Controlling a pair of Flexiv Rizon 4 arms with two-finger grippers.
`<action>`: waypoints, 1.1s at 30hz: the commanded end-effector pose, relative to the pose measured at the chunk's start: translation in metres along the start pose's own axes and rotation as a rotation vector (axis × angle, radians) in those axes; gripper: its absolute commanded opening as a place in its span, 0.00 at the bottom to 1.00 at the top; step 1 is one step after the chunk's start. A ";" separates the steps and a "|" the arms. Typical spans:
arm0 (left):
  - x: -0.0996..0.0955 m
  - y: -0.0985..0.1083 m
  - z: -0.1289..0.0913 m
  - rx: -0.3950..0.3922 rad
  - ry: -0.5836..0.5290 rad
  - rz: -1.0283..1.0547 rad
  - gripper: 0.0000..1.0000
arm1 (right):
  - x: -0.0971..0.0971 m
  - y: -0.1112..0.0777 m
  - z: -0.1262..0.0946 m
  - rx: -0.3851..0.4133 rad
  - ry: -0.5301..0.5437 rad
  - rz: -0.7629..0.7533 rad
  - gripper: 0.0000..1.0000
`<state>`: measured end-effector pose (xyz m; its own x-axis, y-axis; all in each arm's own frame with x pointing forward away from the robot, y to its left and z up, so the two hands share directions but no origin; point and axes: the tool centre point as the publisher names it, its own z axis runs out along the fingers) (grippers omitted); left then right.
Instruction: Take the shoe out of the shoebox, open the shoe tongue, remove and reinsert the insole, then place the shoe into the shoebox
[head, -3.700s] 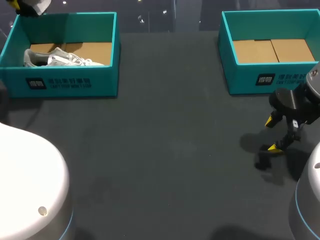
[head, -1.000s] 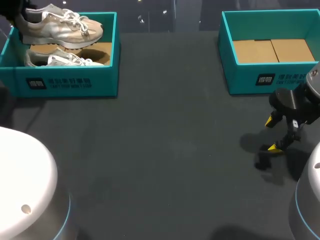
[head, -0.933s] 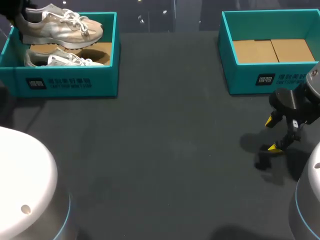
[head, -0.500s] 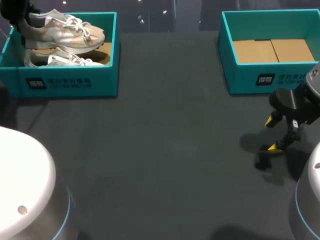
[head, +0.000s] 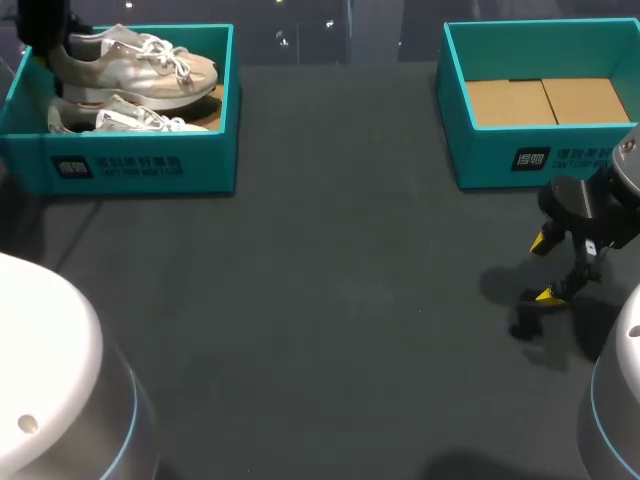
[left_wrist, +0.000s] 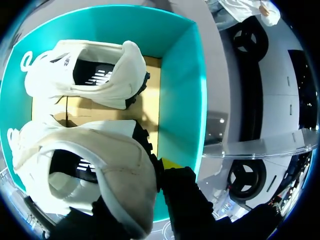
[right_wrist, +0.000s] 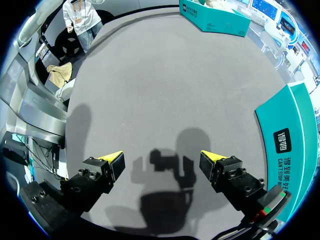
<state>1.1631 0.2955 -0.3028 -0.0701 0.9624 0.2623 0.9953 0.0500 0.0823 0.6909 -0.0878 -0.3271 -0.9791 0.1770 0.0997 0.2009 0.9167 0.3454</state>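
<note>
The place was an exhibition hall, laid out as a rig for handling trials. Two white machine arms, the left arm and the right arm, flanked a plain dark grey counter. It bore two matching teal boxes, the left shoebox and the right shoebox. The left hand clamped a pale shoe over the left shoebox, and the right hand hung with its yellow-tipped fingers spread above the counter.

Left pincer: one finger hidden behind shoe heel.
</note>
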 end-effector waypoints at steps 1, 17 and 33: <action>-0.005 0.015 0.006 0.021 0.001 0.002 0.00 | 0.001 0.000 0.000 0.001 -0.003 0.000 1.00; -0.013 0.019 0.026 0.018 0.005 0.062 0.00 | 0.001 0.000 0.000 0.001 -0.003 0.000 1.00; -0.014 0.023 0.044 0.041 -0.007 0.067 0.00 | 0.001 0.000 0.000 0.001 -0.003 0.000 1.00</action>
<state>1.1832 0.2948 -0.3438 -0.0036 0.9657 0.2598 0.9994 -0.0054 0.0340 0.6909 -0.0878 -0.3271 -0.9791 0.1770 0.0998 0.2009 0.9167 0.3454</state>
